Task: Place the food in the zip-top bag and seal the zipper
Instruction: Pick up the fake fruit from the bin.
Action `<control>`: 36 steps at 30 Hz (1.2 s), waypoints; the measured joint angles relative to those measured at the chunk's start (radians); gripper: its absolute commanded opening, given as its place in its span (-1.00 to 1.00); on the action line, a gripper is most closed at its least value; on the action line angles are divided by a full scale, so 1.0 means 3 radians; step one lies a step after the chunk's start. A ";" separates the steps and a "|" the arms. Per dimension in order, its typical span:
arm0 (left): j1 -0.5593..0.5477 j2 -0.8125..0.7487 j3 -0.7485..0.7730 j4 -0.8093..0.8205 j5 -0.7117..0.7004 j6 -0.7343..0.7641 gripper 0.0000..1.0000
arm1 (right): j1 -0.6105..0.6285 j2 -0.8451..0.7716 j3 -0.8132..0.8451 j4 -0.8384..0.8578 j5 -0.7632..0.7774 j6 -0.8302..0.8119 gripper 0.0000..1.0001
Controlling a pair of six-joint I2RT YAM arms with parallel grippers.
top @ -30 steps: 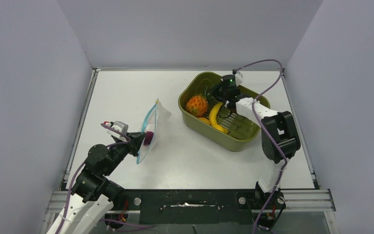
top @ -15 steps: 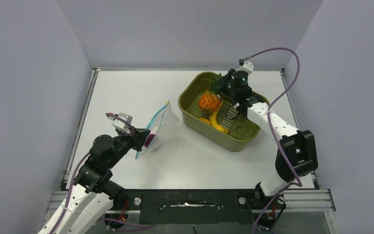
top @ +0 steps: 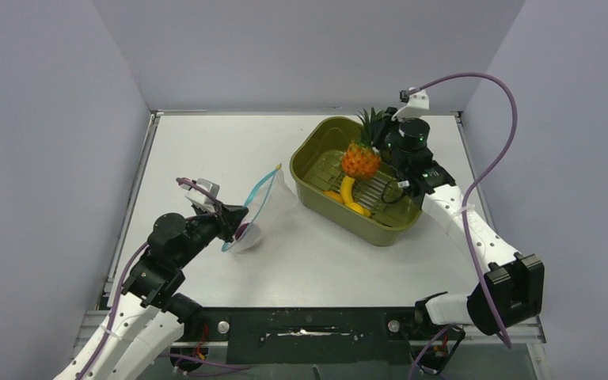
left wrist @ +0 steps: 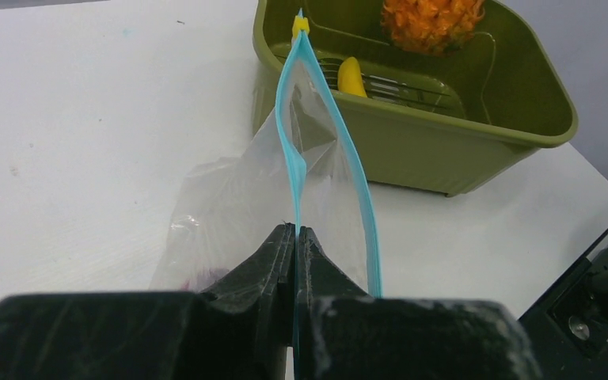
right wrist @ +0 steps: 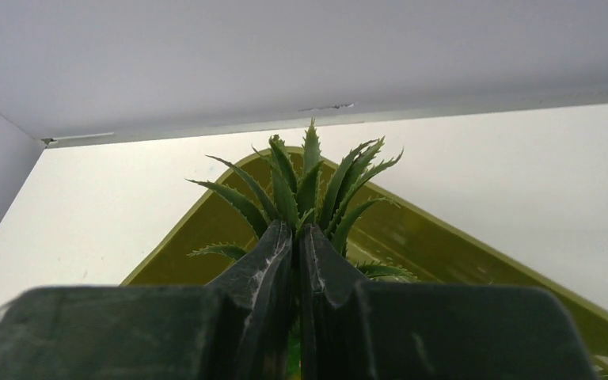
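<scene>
My left gripper (top: pixel 234 224) (left wrist: pixel 296 231) is shut on the teal zipper (left wrist: pixel 294 166) of the clear zip-top bag (top: pixel 265 212), holding its mouth open and tilted toward the basin. A purple-pink piece (top: pixel 243 230) lies inside the bag. My right gripper (top: pixel 380 147) (right wrist: pixel 297 229) is shut on the green leafy top (right wrist: pixel 309 186) of the orange fruit (top: pixel 359 160) and holds it lifted above the basin. The yellow banana (top: pixel 350 194) and a yellow-orange piece (top: pixel 332 195) lie in the basin.
The olive-green basin (top: pixel 388 226) stands at the right of the white table, close to the bag's far end (left wrist: pixel 419 150). Its floor is slotted. Grey walls enclose the table on three sides.
My right gripper has lifted the orange fruit up and to the right, out of the basin's floor. My left gripper has moved the bag slightly right and tipped its mouth wider.
</scene>
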 measured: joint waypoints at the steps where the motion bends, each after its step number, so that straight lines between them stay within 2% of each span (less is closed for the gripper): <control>1: 0.0000 0.0010 0.0000 0.0028 -0.0004 0.0033 -1.00 | 0.0000 -0.0052 0.0000 0.0000 -0.0009 -0.0052 -1.00; 9: 0.0000 0.0141 -0.0001 0.0360 -0.0242 0.0548 -1.00 | 0.0015 -0.0389 0.0000 0.0037 -0.0367 -0.0247 -1.00; 15: 0.0000 0.0388 -0.0062 0.0565 -0.0135 0.0726 -1.00 | 0.0374 -0.0497 0.0050 0.0127 -0.0561 -0.0326 -1.00; 26: 0.0000 0.0392 -0.0347 0.0921 0.0245 0.0013 -1.00 | 0.1021 -0.0492 0.0051 0.0795 -0.0621 -0.0191 -1.00; 36: 0.0000 0.0343 -0.0374 0.1113 0.0364 -0.0431 -1.00 | 0.1645 -0.0202 0.0037 0.1359 -0.0449 -0.0211 -1.00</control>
